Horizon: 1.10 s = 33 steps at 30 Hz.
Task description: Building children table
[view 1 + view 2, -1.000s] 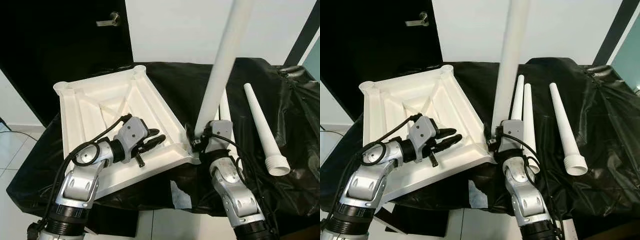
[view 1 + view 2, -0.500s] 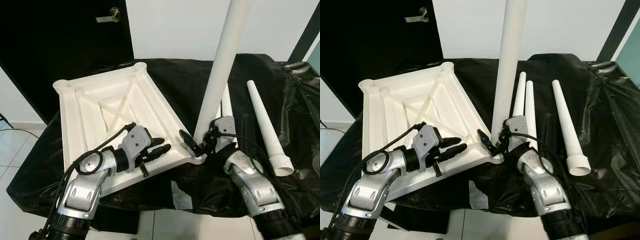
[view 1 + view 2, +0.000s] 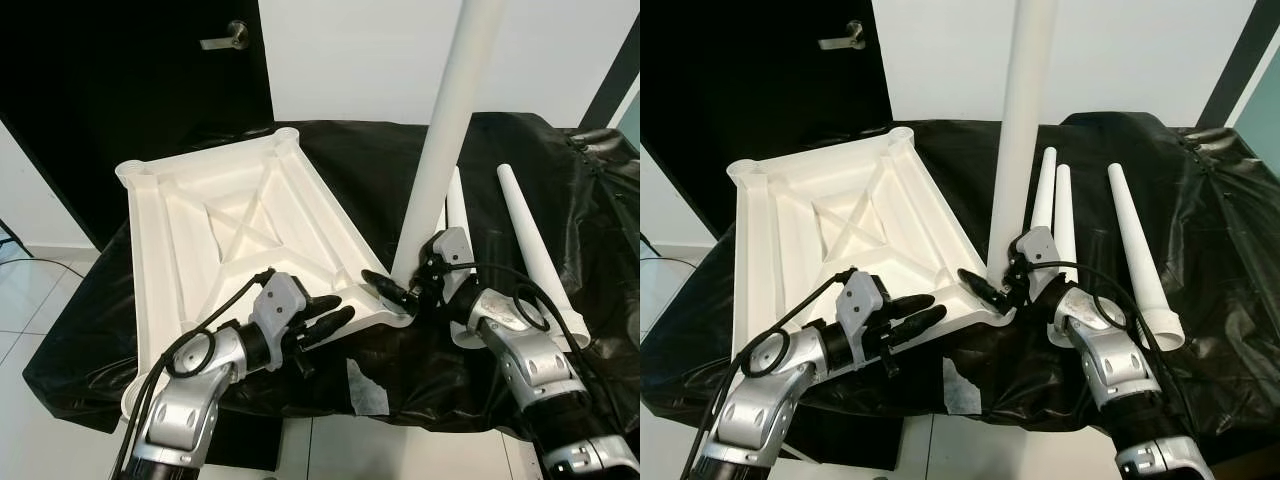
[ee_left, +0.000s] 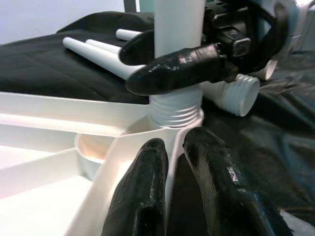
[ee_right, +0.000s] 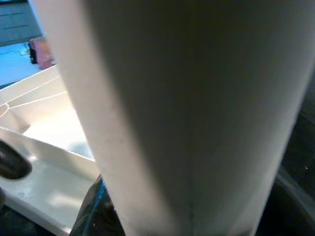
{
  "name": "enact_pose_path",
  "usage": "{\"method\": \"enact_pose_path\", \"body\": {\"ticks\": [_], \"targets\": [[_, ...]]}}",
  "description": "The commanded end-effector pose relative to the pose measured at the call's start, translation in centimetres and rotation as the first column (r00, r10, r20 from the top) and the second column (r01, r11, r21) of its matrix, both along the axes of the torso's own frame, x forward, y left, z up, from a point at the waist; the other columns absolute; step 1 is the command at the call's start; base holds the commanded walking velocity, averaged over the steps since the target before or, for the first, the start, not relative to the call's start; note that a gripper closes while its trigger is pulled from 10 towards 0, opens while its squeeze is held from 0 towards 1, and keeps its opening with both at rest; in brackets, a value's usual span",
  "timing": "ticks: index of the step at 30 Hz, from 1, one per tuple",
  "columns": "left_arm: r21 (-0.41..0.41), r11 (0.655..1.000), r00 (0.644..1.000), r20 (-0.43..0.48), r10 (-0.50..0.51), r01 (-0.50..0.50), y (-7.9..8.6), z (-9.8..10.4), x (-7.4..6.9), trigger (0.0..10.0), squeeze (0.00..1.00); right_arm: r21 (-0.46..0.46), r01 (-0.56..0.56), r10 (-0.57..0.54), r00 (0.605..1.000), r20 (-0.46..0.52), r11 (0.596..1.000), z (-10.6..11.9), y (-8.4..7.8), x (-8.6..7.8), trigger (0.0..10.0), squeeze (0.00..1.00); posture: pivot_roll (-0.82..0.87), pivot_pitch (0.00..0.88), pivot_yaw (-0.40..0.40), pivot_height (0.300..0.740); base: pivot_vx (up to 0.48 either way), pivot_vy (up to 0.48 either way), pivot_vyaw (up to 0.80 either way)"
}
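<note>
Tabletop (image 3: 190, 235) lies upside down at the counter's left edge, stiff, light-looking plastic; left gripper (image 3: 335, 313), fingers narrow and empty, hovers over its near rim; right gripper (image 3: 392, 290) clasps the upright leg (image 3: 440, 165) low by its threaded, probably slippery base; three spare legs (image 3: 1135, 255) lie right.

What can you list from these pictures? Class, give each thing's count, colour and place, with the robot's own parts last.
Tabletop: one, white, upside down on the black-covered table, ribs up.
Upright leg: one, white, standing in the tabletop's near right corner socket.
Loose legs: three, white, lying on the cover, right of the upright leg.
Black cover: one, draped over the table.
Door: one, black, behind, with a metal handle.
Paper scrap: one, white, on the cover's front edge.
Left pincer: black fingers, at the tabletop's near rim.
Right pincer: black fingers around the upright leg's base.
</note>
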State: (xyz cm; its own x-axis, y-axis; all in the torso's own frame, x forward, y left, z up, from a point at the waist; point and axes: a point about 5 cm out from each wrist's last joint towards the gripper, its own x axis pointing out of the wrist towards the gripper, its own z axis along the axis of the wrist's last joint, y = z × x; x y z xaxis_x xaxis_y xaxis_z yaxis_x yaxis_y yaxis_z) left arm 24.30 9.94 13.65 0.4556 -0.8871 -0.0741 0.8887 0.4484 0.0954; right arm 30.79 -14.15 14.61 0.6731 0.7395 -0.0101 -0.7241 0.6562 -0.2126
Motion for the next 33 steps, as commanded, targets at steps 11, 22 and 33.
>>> {"method": "enact_pose_path", "body": {"ticks": [11,22,33], "targets": [[-0.036,0.986,0.986,0.015,0.165,-0.164,-0.5,-0.2,0.4,10.0,0.00,0.032,0.047,-0.045,0.997,-0.058,0.998,-1.0,-0.5,0.3,5.3,0.00,0.00,0.000,0.025,0.740,0.000,0.000,0.00],[-0.049,0.984,0.985,0.033,0.171,-0.170,-0.9,-0.3,1.2,10.0,0.00,0.112,0.331,-0.324,0.943,-0.072,0.937,-1.6,1.6,-0.2,10.0,0.00,-0.02,0.000,0.011,0.740,0.000,0.000,0.00],[-0.043,0.986,0.985,0.048,0.163,-0.161,-0.6,-0.2,1.4,10.0,0.00,0.183,0.633,-0.608,0.774,-0.178,0.752,-2.3,4.5,-1.4,10.0,0.00,-0.04,0.000,0.021,0.740,0.000,0.000,0.00]]}}
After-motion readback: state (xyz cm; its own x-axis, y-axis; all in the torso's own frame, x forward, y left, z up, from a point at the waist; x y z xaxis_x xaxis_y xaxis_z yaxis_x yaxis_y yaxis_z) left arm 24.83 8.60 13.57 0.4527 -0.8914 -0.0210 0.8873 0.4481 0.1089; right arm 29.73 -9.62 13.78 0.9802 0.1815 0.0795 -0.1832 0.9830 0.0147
